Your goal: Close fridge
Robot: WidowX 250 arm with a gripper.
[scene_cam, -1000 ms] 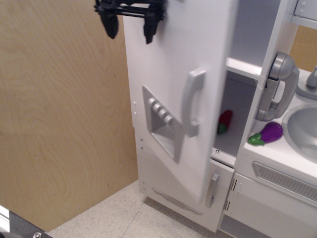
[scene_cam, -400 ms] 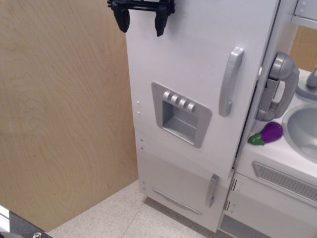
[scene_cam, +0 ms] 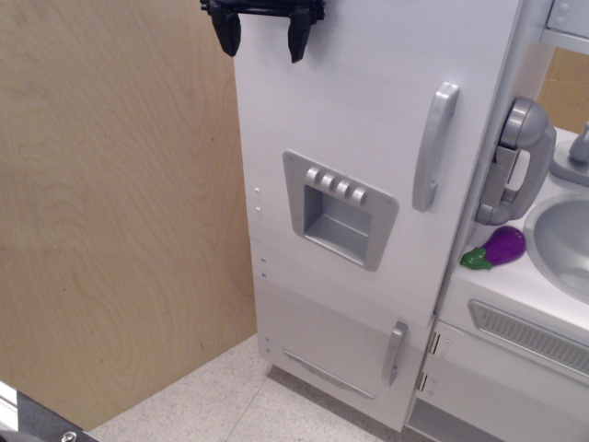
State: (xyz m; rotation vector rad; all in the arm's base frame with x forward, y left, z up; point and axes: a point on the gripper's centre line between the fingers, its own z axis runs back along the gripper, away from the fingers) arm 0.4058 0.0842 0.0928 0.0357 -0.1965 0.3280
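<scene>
The tall white fridge (scene_cam: 368,101) stands in the middle of the view. Its large door lies flat against the cabinet, with the vertical grey handle (scene_cam: 434,145) at the right and the grey four-button dispenser panel (scene_cam: 339,208) below the middle. No shelves or inside show. My black gripper (scene_cam: 262,32) hangs at the top edge of the frame, in front of the door's upper left corner. Its two fingers are spread apart and hold nothing.
A smaller white lower door with a short grey handle (scene_cam: 395,352) sits under the fridge door. A grey toy phone (scene_cam: 515,161), a purple eggplant (scene_cam: 497,249), the sink (scene_cam: 561,241) and its vented cabinet (scene_cam: 529,336) stand to the right. A plywood wall (scene_cam: 120,212) fills the left.
The fridge door has swung from wide open to flat against the cabinet, hiding the shelves and the red item inside. My gripper moved right with the door's top corner.
</scene>
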